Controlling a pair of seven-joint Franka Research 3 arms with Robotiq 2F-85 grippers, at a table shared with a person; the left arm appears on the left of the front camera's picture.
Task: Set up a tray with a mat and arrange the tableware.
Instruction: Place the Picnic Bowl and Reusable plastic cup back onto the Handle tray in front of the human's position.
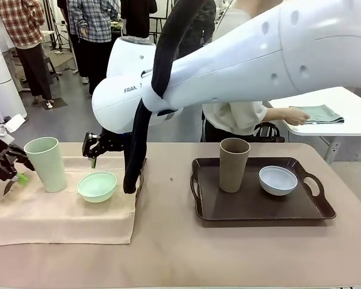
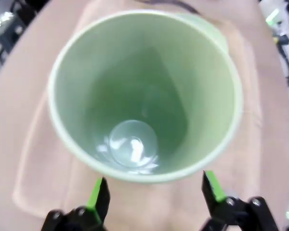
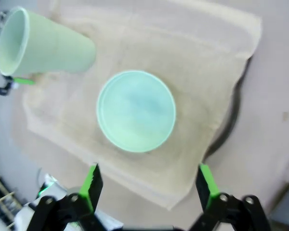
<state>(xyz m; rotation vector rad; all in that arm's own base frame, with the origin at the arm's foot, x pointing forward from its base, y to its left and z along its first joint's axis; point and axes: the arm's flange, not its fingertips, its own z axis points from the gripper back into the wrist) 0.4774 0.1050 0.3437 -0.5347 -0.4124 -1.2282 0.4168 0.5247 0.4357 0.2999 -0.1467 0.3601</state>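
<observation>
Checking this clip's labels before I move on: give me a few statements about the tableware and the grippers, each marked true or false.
1. The tan tumbler and the white bowl stand on the dark tray. True.
2. The right gripper holds the mint bowl. False: its jaws are open and clear of the bowl, which rests on the mat.
3. The mint tumbler lies on its side. False: it stands upright on the mat.
4. The left gripper is open. True.
5. A mat covers the dark tray under the tan tumbler. False: that tray is bare.
</observation>
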